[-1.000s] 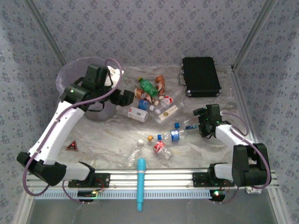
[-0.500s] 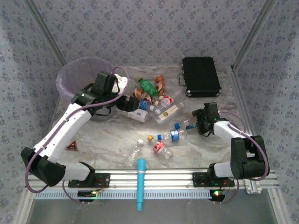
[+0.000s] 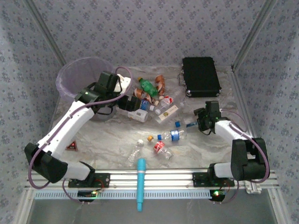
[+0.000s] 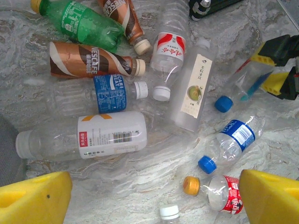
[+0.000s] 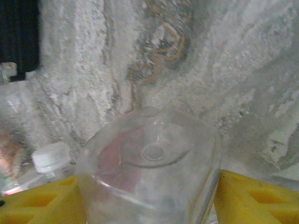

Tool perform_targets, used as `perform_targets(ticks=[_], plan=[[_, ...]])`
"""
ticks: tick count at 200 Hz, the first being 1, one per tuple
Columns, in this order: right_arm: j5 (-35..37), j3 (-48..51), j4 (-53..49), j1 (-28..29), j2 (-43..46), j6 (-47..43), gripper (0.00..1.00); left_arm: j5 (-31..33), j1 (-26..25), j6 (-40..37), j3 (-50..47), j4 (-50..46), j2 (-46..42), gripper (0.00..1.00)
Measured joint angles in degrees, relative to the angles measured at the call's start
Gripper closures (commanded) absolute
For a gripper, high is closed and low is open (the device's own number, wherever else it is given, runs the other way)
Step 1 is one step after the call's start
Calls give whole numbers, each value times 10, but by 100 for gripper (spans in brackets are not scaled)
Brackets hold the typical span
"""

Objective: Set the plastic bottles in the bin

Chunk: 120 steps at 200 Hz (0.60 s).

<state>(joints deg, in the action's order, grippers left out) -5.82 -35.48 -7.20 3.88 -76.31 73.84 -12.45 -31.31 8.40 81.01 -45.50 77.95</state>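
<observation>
left gripper (image 4: 154, 200) hovers at the right rim of the bin (image 3: 70, 77), far-left corner of the table (image 3: 112, 135), beside the bottle pile (image 4: 112, 135); jaws wide, empty | right gripper (image 5: 149, 198) has closed onto a clear bottle (image 5: 149, 158) near the right edge | we judge it ready to lift binward

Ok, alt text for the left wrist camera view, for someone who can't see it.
About a dozen plastic bottles lie scattered on a marbled tabletop: a green bottle, two brown Nescafe bottles, the rest clear with red, blue or white labels. The left hand's yellow fingers frame the bottom corners, wide open and empty.
</observation>
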Motion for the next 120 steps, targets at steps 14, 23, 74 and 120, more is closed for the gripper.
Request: perform_targets(ticks=[14,23,74,120], plan=[[-3,-10,-5,-8,10,-6,35,-3,0,0,6,2,6,8],[-6,-18,-9,-12,18,-12,35,-8,0,0,10,6,10,8],[-32,-75,-45,-27,66,-56,40,-72,-18,3,43,35,47,7],[-94,-183,-91,-9,72,-179,41,-169,-50,-4,99,53,125,3]])
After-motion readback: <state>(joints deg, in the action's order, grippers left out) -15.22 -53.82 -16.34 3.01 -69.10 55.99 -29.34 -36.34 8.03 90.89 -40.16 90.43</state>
